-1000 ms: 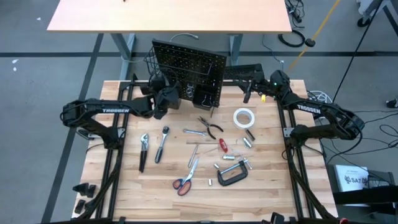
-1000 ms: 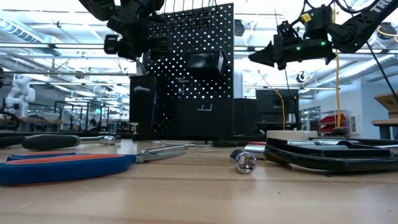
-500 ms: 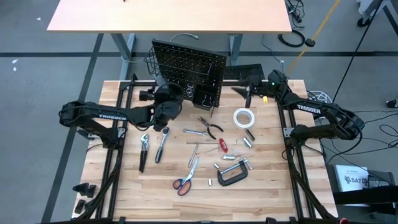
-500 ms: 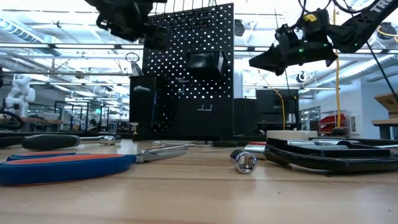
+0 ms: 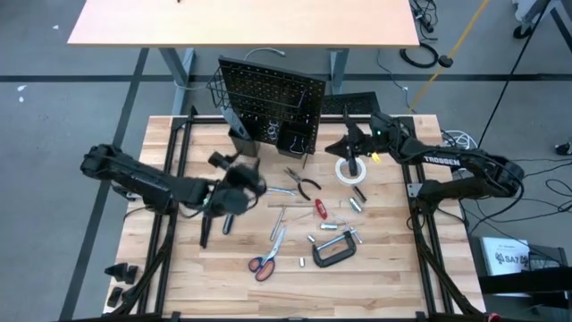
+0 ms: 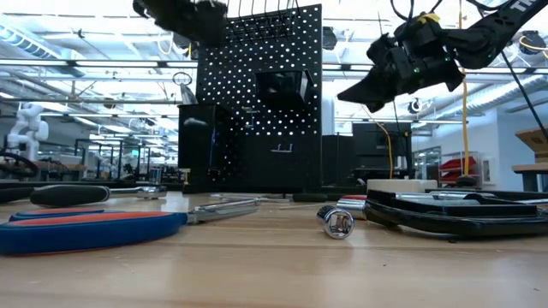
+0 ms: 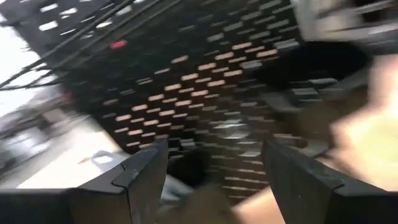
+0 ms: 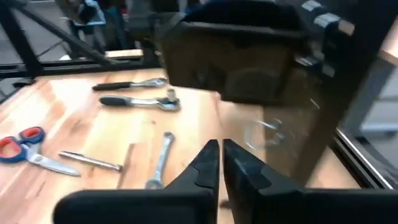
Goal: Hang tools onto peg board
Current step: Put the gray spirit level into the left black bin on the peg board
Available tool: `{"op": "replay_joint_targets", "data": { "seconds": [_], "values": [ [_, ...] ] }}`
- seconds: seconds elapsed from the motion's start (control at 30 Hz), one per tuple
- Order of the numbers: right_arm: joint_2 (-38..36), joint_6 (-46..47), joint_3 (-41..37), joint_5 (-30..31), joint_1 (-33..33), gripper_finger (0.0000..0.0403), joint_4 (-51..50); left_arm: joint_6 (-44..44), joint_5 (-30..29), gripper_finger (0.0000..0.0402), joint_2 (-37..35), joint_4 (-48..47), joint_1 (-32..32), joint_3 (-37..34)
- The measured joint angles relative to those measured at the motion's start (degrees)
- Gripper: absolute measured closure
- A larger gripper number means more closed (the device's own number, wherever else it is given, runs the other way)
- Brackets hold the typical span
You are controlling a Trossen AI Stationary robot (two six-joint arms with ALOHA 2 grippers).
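The black peg board (image 5: 273, 100) stands upright at the table's far edge, with black bins (image 5: 290, 139) at its foot; it also fills the left wrist view (image 7: 217, 81). Tools lie flat on the table: ratchet (image 8: 140, 101), dark-handled pliers (image 5: 304, 184), red pocket knife, scissors (image 5: 264, 261), C-clamp (image 5: 332, 253), white tape roll (image 5: 351, 170). My left gripper (image 5: 234, 186) hovers open above the ratchet area, empty (image 7: 214, 171). My right gripper (image 5: 342, 148) (image 6: 344, 97) is shut and empty (image 8: 219, 163), high above the table near the tape roll.
Small sockets (image 5: 355, 204) and bits lie between the pocket knife and the tape roll. An adjustable wrench lies at the left and a wrench (image 5: 279, 190) at the centre. A wire basket (image 5: 219, 89) hangs on the board's left side. Bare wood lies along the near edge.
My left gripper has swung away from the peg board toward the table's near edge, rolling as it went, and stays open. My right gripper has moved toward the table's near edge and a little down, its fingers tipping lower. No tool has moved.
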Motion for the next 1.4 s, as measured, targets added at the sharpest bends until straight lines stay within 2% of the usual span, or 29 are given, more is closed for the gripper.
{"op": "replay_joint_targets", "data": {
  "seconds": [0.1, 0.2, 0.33, 0.47, 0.6, 0.73, 0.93, 1.0, 1.13, 1.23, 1.4],
  "values": [
    [2.18, 1.18, -0.02, 0.22, 0.96, 0.0401, 6.95, -2.24, 7.02, 0.0144, -2.79, -7.06, -4.35, 0.02],
    [6.27, 4.38, -0.02, 5.29, 1.39, 0.0402, 14.9, -9.24, 12.71, 0.0144, -6.6, -18.08, -7.16, 0.02],
    [10.5, 3.84, -0.02, 7.37, 1.21, 0.0402, 16.78, -23.63, 13.04, 0.0144, -10.74, -31.48, -9.62, -0.13],
    [14.26, 3.13, -0.04, 7.21, 1.25, 0.0403, 20.6, -29.07, 13.18, 0.0144, -15.15, -33.08, -12.12, -6.77],
    [16.76, 3.88, 0.99, 7.25, 1.07, 0.0403, 21.99, -33.84, 17.78, 0.0144, -22.35, -25.64, -12.08, -17.5],
    [17.72, 3.16, 1.84, 7.65, 0.78, 0.0403, 22.12, -35.24, 23.31, 0.0144, -28.9, -9.04, -11.88, -28.69],
    [17.69, 2.78, 2.47, 8.96, -1.16, 0.0403, 21.77, -21.35, 30.73, 0.0144, -31.7, 23.46, -11.9, -41.14],
    [17.69, 2.6, 2.47, 8.73, -2.04, 0.0403, 21.55, -19.25, 31.0, 0.0144, -31.42, 29.77, -11.9, -42.67],
    [17.69, 2.54, 2.47, 9.07, -3.69, 0.0403, 21.49, -19.07, 31.04, 0.0144, -31.23, 31.65, -11.9, -42.58],
    [17.69, 1.89, 2.47, 14.07, -3.79, 0.0403, 21.57, -19.43, 30.85, 0.0144, -31.23, 32.57, -11.88, -42.56],
    [17.69, 0.81, 2.45, 20.09, -3.86, 0.0403, 22.94, -19.44, 22.84, 0.0144, -31.22, 32.49, -11.85, -42.56]
  ]
}}
